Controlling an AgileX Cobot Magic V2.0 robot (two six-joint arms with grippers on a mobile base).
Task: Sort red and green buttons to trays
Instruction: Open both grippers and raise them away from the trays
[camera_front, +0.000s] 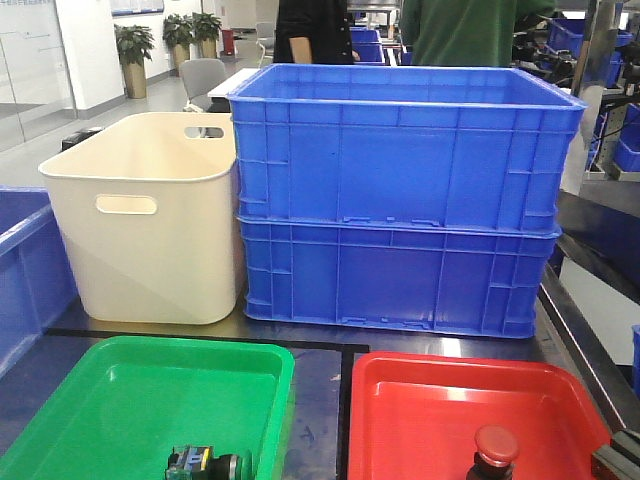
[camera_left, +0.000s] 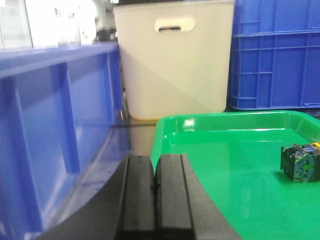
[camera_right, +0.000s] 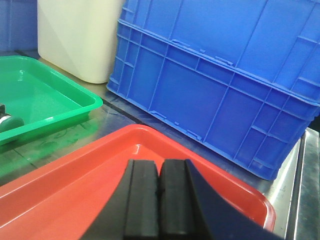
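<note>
Black-fingered and pressed shut on nothing, my left tool (camera_left: 156, 200) hangs low over the near-left rim of the glossy green plastic tray (camera_left: 210, 122); my right tool (camera_right: 160, 200), jaws likewise together and empty, is poised above the glossy red plastic tray (camera_right: 60, 200). Inside the green tray the green push button (camera_front: 205, 464) lies on its side; the red mushroom-capped button (camera_front: 496, 450) stands upright in the red tray on the desk (camera_right: 295, 200).

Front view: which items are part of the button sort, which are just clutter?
Job items:
green tray
red tray
green button, lying in the green tray
red button, upright in the red tray

Clutter:
cream bin
stacked blue crates
side blue crate
</note>
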